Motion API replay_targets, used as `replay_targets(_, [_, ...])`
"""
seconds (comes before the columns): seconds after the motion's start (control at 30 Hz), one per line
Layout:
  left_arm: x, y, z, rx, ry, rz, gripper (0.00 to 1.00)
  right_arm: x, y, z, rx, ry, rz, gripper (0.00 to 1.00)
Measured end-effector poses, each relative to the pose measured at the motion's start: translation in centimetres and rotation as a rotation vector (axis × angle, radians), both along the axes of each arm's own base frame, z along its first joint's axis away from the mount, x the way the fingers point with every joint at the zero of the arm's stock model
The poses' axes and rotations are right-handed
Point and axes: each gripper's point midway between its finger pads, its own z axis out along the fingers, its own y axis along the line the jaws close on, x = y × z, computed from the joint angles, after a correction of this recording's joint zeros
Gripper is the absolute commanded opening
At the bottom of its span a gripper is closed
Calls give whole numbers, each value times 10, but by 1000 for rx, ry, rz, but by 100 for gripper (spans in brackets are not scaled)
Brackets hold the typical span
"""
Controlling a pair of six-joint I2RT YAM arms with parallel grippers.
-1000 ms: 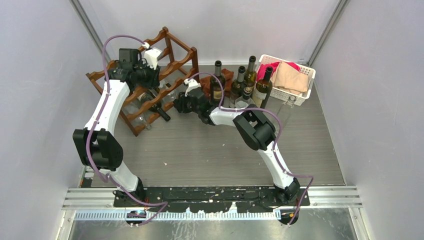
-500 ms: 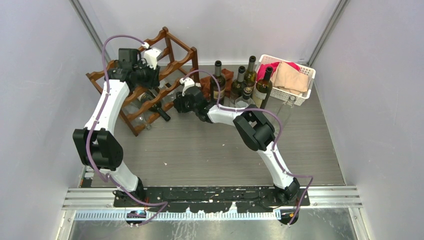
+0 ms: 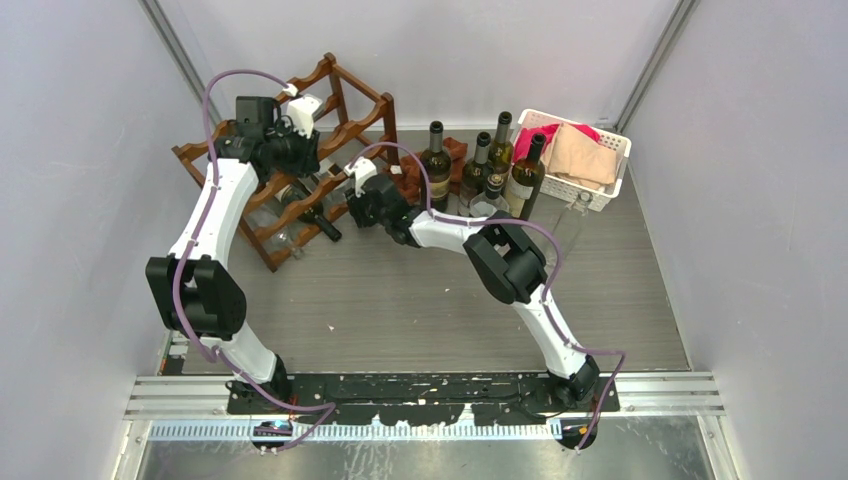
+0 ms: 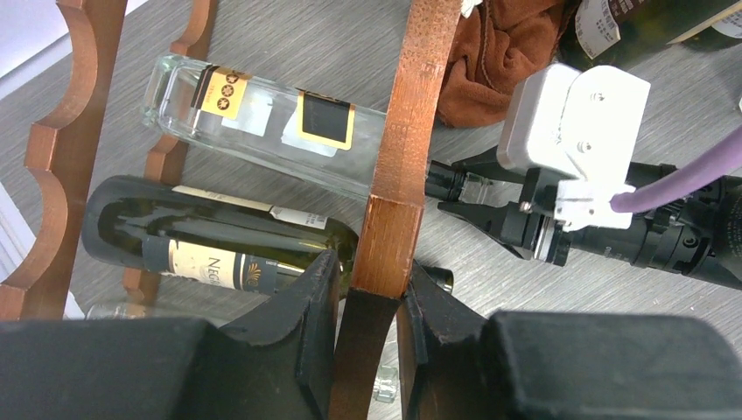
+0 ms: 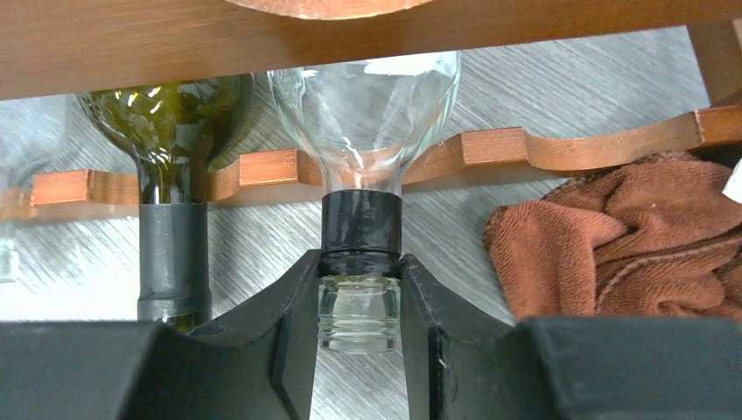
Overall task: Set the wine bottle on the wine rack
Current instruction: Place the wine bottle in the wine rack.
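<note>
The dark reddish-brown wine rack (image 3: 362, 112) stands at the back left. My left gripper (image 4: 372, 297) is shut on one of its scalloped rails from above. A clear glass wine bottle (image 4: 262, 122) lies across the rack's rails with its neck pointing right. My right gripper (image 5: 359, 306) is shut on that neck's threaded glass mouth (image 5: 360, 315), just below the black collar. The right gripper also shows in the top view (image 3: 352, 203), beside the rack. A dark green bottle (image 4: 219, 249) lies in the rack next to the clear one.
Several upright dark bottles (image 3: 436, 160) stand at the back centre. To their right is a white basket (image 3: 612, 160) holding pink and beige cloths. A brown cloth (image 5: 621, 236) lies on the table close to my right gripper. Grey walls close in on both sides.
My right gripper has turned almost in place, still holding the clear bottle's neck. The left arm has stayed on the rack rail.
</note>
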Motion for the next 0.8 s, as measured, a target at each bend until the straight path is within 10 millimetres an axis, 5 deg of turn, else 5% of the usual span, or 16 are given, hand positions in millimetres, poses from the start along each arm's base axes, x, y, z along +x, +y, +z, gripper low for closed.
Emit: replay_targets(0.8, [8,0,1,-12,-25,-8,16,8,6,-1,-209,-136,104,1])
